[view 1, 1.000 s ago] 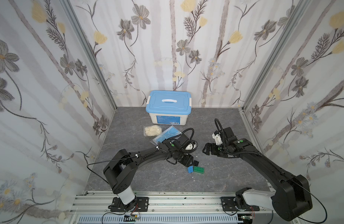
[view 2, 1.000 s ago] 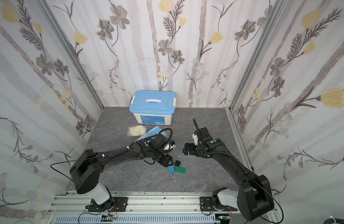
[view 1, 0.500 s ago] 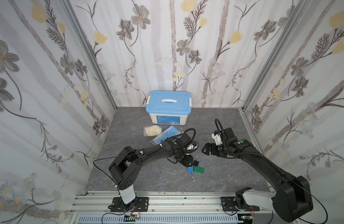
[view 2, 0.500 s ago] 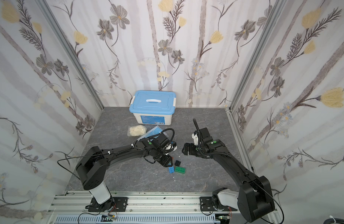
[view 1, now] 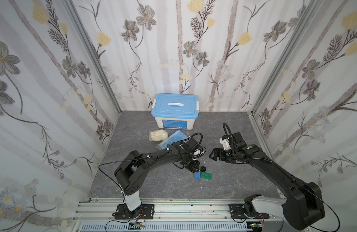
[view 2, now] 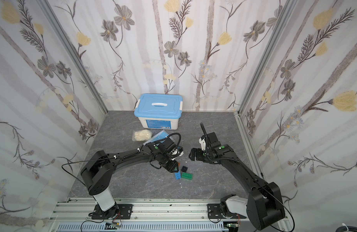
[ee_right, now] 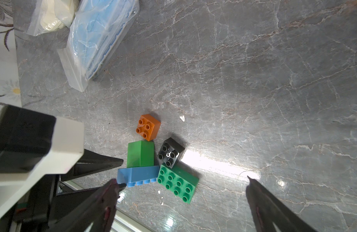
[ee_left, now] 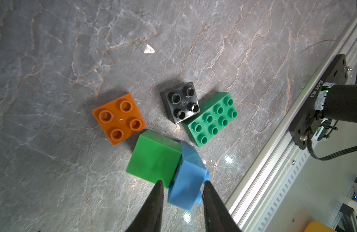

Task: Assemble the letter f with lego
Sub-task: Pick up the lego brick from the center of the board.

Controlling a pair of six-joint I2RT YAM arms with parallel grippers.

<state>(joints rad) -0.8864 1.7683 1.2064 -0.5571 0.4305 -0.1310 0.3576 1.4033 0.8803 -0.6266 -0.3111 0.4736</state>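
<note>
At mid-table, left gripper (ee_left: 182, 183) straddles blue brick (ee_left: 188, 168) lying against tipped green brick (ee_left: 153, 158); clamped or not, cannot tell. Right gripper (view 1: 213, 157) spread wide, empty, hovers nearby.

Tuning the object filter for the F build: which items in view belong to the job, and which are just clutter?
Job: orange brick, black brick, long green brick, green brick on its side, blue brick straddled by the left gripper.
Clutter: blue-lidded box, face mask pack, clear bag of cream gloves.
</note>
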